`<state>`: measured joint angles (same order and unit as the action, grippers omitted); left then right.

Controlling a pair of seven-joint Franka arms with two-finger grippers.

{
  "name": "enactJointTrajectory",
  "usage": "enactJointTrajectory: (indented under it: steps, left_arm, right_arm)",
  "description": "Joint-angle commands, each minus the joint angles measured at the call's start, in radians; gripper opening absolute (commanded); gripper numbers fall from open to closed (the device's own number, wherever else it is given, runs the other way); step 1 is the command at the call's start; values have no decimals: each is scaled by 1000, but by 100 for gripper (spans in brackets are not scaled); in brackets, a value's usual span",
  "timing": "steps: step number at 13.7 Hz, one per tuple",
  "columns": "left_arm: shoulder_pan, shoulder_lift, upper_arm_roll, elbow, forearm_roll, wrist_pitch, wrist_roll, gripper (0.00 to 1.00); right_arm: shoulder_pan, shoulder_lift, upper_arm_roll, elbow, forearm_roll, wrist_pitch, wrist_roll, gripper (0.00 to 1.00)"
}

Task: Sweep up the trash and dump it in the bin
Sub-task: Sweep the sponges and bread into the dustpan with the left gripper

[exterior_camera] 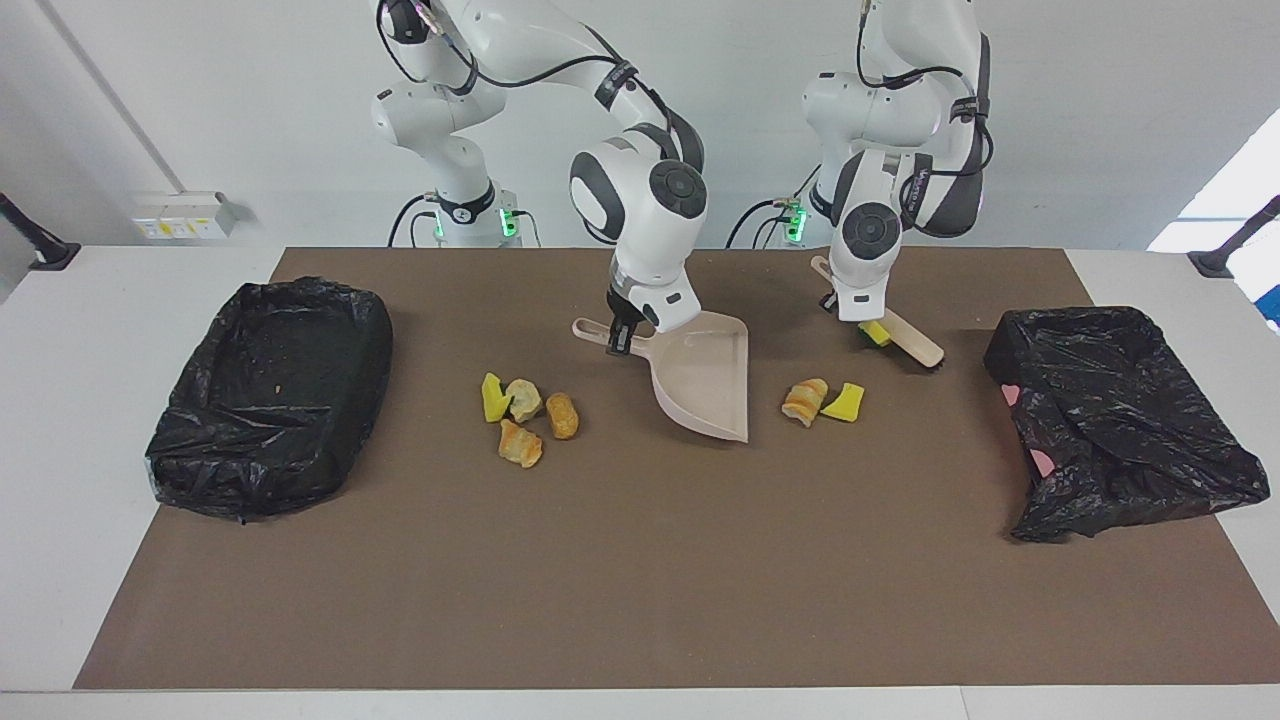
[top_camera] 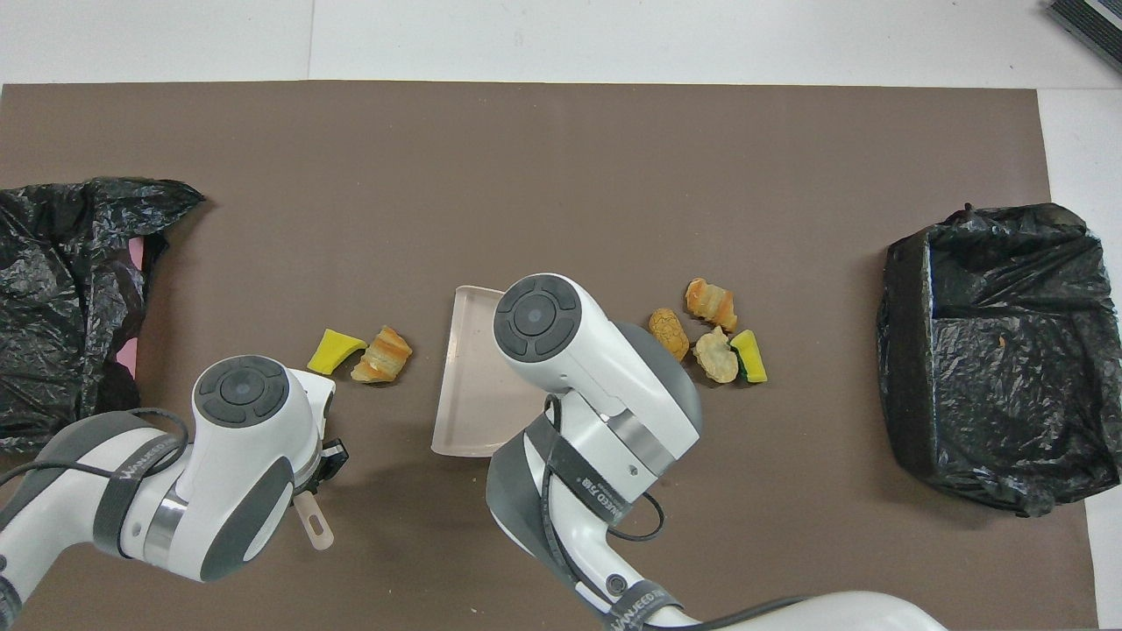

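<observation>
The right gripper (exterior_camera: pixel 622 338) clamps the dustpan (exterior_camera: pixel 705 385) handle. Beside the dustpan, the left gripper (exterior_camera: pixel 850 310) grips the brush (exterior_camera: pixel 915 342), pastry scraps (exterior_camera: pixel 527 420) lying near.

Overhead: arms hid both grippers, most of brush (top_camera: pixel 313 523), dustpan (top_camera: pixel 469 368) handle. Bag-covered bin (top_camera: pixel 53 298) cut by edge.
</observation>
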<state>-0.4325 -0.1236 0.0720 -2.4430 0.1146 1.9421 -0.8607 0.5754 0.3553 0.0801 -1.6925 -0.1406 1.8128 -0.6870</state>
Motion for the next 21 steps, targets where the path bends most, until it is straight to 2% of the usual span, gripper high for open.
enactJointTrajectory:
  steps: [1, 3, 7, 9, 11, 15, 18, 21]
  left_arm:
    - [50, 24, 3, 19, -58, 66, 242, 0]
    - [63, 59, 3, 65, -107, 89, 368, 0]
    - [64, 73, 3, 71, -180, 141, 599, 0]
    - [57, 75, 0, 71, -232, 143, 663, 0]
    - [44, 76, -6, 71, -285, 146, 670, 0]
    - [-73, 75, -11, 73, -439, 185, 677, 0]
    - [-191, 93, -9, 88, -574, 261, 675, 0]
    - [-248, 137, -9, 181, -702, 252, 674, 0]
  right_arm:
    - [-22, -3, 4, -7, -10, 11, 26, 0]
    - [-22, -6, 3, -7, -20, -9, 50, 0]
    - [-23, -12, 1, -12, -24, -59, 113, 0]
    - [-9, -16, 3, -33, -24, -61, 191, 0]
    - [-11, -16, 1, -35, -40, -85, 190, 0]
    - [-23, -18, 0, -35, -80, -121, 162, 0]
    - [-32, -22, 1, -36, -108, -148, 165, 0]
    - [-32, -21, 3, -36, -108, -147, 167, 0]
